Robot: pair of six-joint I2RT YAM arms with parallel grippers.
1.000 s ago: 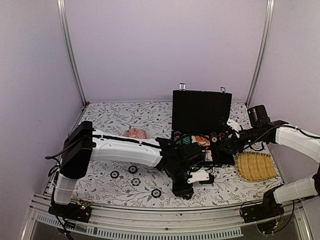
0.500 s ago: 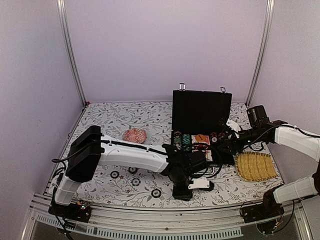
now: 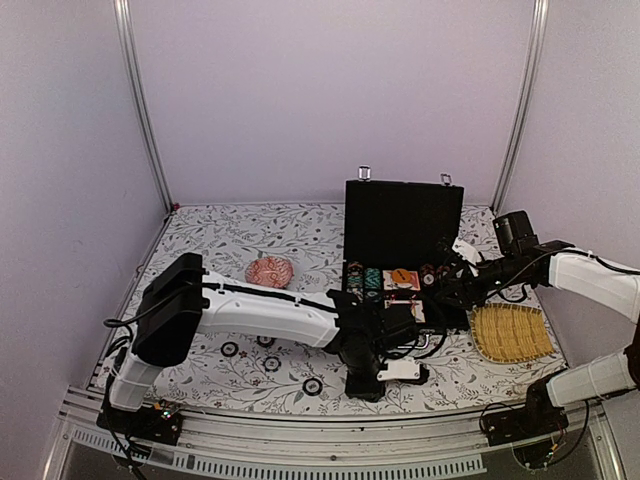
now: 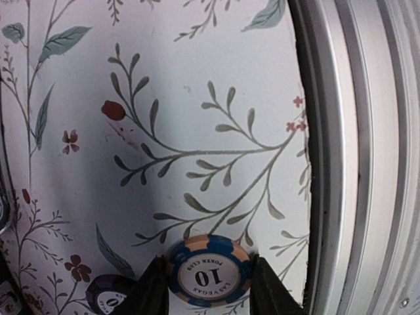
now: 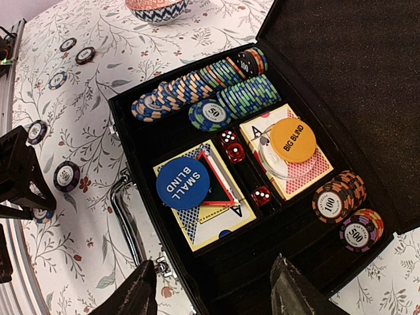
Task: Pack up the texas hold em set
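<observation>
Your left gripper (image 4: 209,292) is pinching a poker chip (image 4: 209,270) marked 10 just beside the table's metal edge rail (image 4: 354,164), so room is running short on that side. A dark chip (image 4: 108,296) seems to be lying partly under one finger, cut off by the frame. Your right gripper (image 5: 216,289) is hovering, jaws spread, over the open briefcase (image 5: 341,59), with the yellow woven tray (image 3: 511,333) sitting just beside it.
</observation>
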